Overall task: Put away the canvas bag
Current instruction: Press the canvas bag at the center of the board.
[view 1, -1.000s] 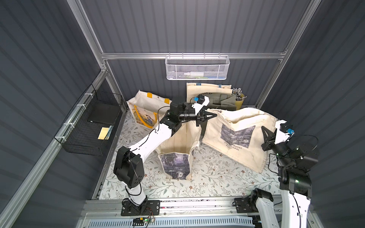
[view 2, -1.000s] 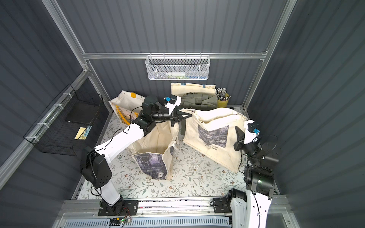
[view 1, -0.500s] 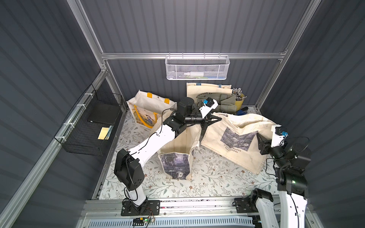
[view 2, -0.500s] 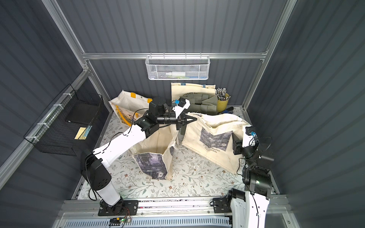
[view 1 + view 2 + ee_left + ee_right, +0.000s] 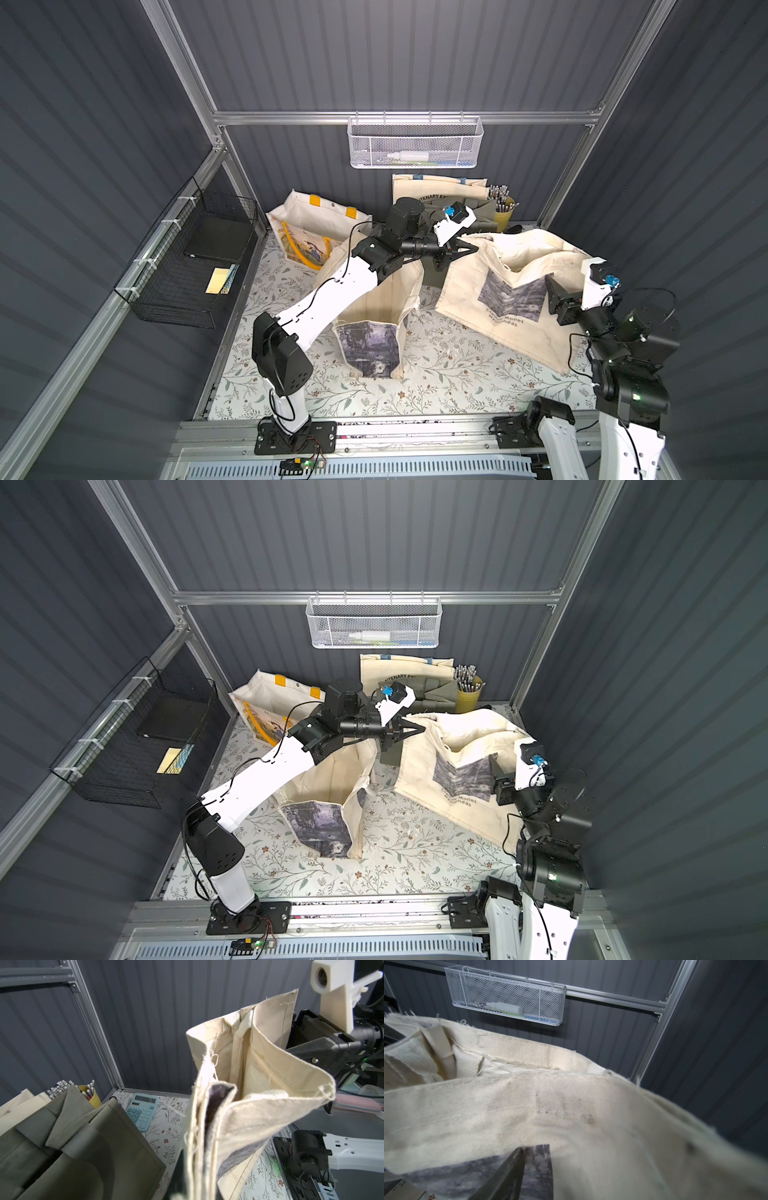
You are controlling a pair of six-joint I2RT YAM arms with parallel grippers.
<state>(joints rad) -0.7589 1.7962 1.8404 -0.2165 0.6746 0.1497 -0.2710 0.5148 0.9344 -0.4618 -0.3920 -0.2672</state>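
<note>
Cream canvas bag (image 5: pixel 515 266) w/ grey print is hanging above floral mat (image 5: pixel 436 365), robot's right side. L gripper (image 5: pixel 463 249) is clamping its frayed rim corner. R gripper (image 5: pixel 555 295) jaws are standing apart, one finger (image 5: pixel 508 1174) touching print, other hidden by cloth.

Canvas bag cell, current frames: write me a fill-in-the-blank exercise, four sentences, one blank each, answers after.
1. The left tool is shut on the canvas bag, whose print reads Claude ____.
2. The mesh basket on the back wall is ____ in colour.
3. The yellow cup holds ____.
4. The wire basket on the side wall is ____ in colour.

Missing words: Monet; white; pencils; black.
</note>
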